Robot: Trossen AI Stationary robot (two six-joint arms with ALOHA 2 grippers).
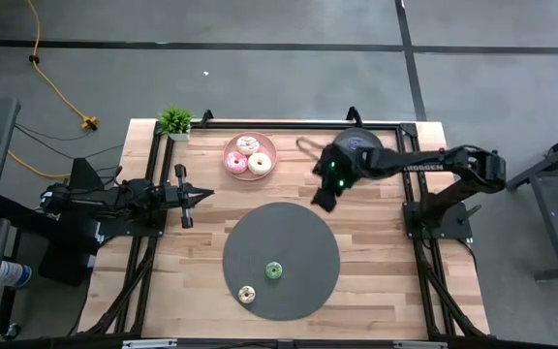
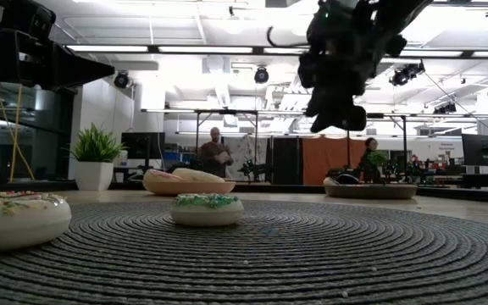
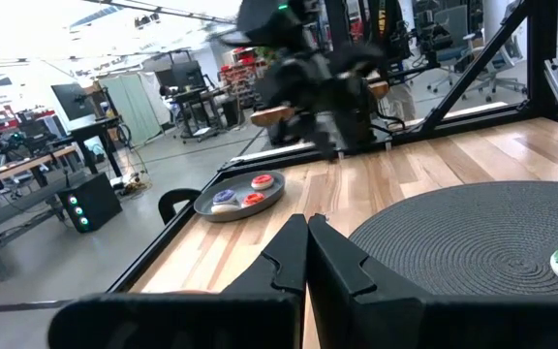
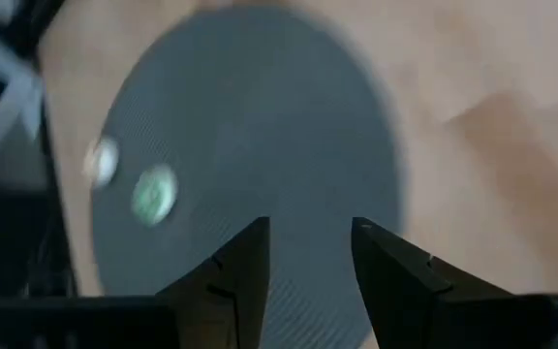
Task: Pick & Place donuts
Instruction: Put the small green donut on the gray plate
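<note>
A green-frosted donut [image 1: 273, 270] and a cream donut [image 1: 247, 294] lie flat on the big dark grey disc [image 1: 298, 233]. Three larger donuts [image 1: 248, 155] lie on the pink plate [image 1: 270, 146] at the far side. Small red and blue donuts [image 3: 243, 194] lie on the grey plate [image 3: 207, 207], which the right arm partly hides in the high view. My right gripper [image 1: 323, 199] hangs above the table between the grey plate and the disc, tilted down toward the disc, open [image 4: 310, 237] with nothing showing between its fingers. My left gripper [image 1: 200, 194] is shut and level at the table's left.
A small potted plant [image 1: 174, 121] stands at the far left corner. Black frame rails [image 1: 289, 124] run along the table's far and side edges. Bare wood lies between the disc and the pink plate. People stand in the room behind the table [image 2: 217, 152].
</note>
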